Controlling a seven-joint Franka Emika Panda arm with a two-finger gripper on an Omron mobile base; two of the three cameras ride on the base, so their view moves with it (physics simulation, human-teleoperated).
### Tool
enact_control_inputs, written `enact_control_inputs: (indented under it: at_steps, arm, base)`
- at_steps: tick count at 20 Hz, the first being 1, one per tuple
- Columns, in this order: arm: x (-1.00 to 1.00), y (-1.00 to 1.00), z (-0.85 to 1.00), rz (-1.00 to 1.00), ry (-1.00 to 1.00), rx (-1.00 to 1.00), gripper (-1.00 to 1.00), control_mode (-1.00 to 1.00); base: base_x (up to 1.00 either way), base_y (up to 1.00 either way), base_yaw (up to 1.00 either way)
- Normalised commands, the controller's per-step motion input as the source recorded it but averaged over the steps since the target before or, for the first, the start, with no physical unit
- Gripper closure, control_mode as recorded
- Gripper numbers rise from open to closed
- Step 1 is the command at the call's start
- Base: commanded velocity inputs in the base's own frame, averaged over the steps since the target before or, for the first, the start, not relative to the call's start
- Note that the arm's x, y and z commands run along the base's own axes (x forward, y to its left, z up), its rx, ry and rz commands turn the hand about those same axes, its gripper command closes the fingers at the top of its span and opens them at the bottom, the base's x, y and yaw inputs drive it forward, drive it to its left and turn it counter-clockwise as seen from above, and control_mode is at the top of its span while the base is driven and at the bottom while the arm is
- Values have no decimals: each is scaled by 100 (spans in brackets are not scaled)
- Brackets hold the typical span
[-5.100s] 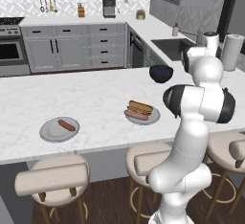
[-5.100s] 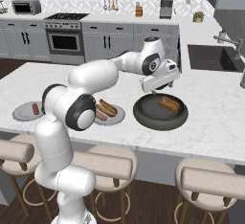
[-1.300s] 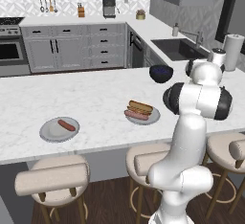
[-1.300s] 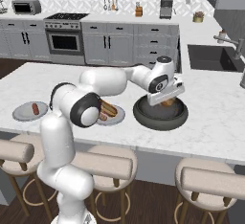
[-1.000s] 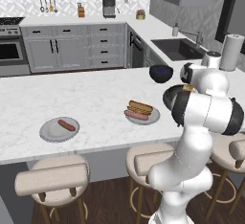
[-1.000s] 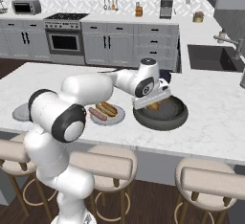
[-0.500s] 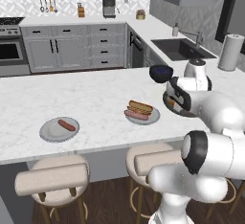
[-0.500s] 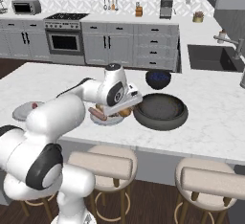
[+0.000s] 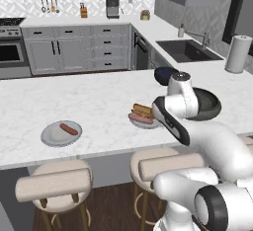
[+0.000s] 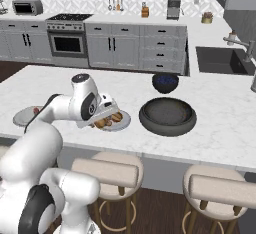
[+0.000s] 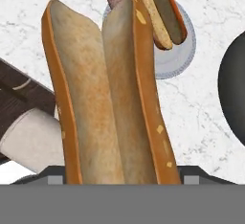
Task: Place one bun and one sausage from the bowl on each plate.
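The fingers pinch a bun (image 11: 105, 98), carried above the near plate (image 11: 179, 58) that already holds a bun and sausage. Dropped here, it doubles up; the far plate (image 9: 55, 135) with its lone sausage (image 9: 68, 129) lacks one.

Domestic kitchen: marble island counter (image 9: 89, 101) with stools (image 9: 54, 185) before it, grey cabinets (image 9: 74, 52), stove (image 10: 67, 38) and sink (image 9: 188, 52) behind it.
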Motion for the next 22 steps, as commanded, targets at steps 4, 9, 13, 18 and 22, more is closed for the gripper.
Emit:
enact_control_inputs:
  at_steps: [4, 9, 13, 18, 22]
  arm:
    - [-1, 100, 23, 0, 0, 0, 100, -100]
    - [0, 100, 10, -1, 0, 3, 100, -100]
    - [1, 100, 0, -5, 0, 11, 100, -100]
    - [11, 100, 6, -3, 7, 3, 100, -100]
    - [20, 100, 15, 0, 18, 0, 100, -100]
  base:
    - [0, 0, 0]
    - [0, 0, 0]
    - [0, 0, 0]
    - [0, 0, 0]
    - [0, 0, 0]
